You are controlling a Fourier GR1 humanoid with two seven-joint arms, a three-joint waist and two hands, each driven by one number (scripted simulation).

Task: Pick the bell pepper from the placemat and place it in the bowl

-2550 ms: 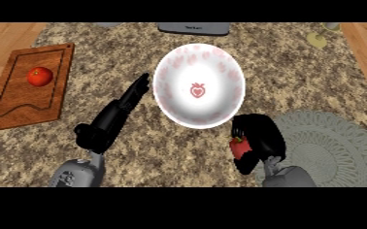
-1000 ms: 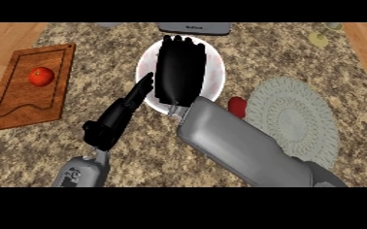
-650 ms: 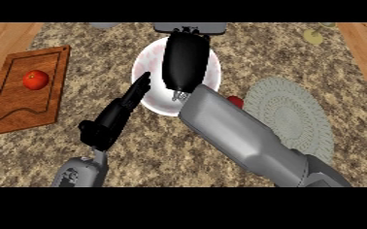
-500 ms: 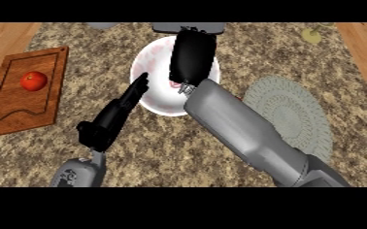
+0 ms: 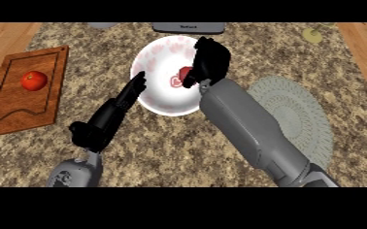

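Over the bowl [image 5: 161, 85] hung the right hand [image 5: 210, 60], fingers opened off the red bell pepper [image 5: 186, 73], which lay in the bowl.

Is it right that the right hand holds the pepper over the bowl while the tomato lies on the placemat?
Not quite. The head view shows the tomato on the wooden board, not the placemat. The rest is wrong too: the right hand has let go of the pepper, which lies in the bowl.

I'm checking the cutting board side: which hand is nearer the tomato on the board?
Left. The left hand lies between the tomato and the bowl; the right hand is over the bowl, farther away.
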